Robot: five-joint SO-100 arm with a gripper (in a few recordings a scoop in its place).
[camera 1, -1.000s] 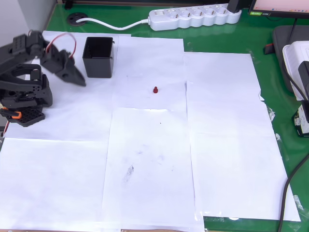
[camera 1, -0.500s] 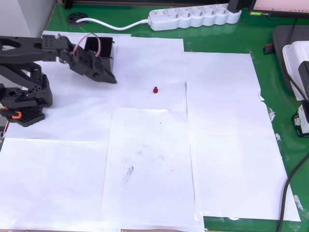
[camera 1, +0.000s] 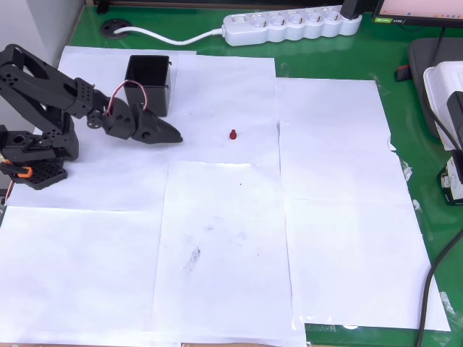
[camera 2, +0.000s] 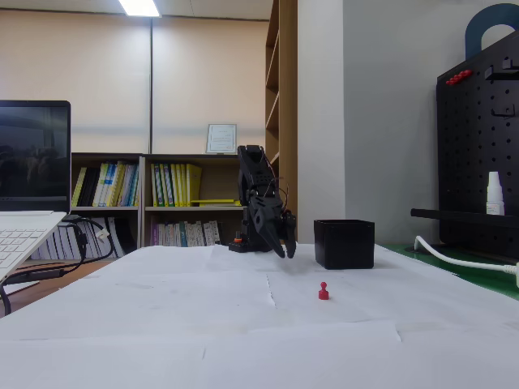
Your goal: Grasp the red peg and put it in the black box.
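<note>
The red peg (camera 1: 233, 134) stands upright on white paper near the middle of the table, and the fixed view shows the red peg (camera 2: 323, 291) in front of the box. The black box (camera 1: 148, 101) sits open-topped at the upper left; in the fixed view the black box (camera 2: 345, 243) is right of the arm. My gripper (camera 1: 176, 138) hangs low over the paper, pointing right, left of the peg by a wide gap and just below the box. Its jaws look closed with nothing in them. In the fixed view my gripper (camera 2: 285, 248) points down, left of the box.
The arm's base (camera 1: 32, 155) stands at the left edge. A white power strip (camera 1: 289, 25) and its cable lie along the back. White devices (camera 1: 445, 87) sit at the right edge. A laptop (camera 2: 24, 235) sits at the left in the fixed view. White sheets (camera 1: 231, 238) cover the green mat.
The arm has unfolded from beside the box and swung rightward and down; the gripper tip now sits lower and closer to the peg. Peg and box have not moved.
</note>
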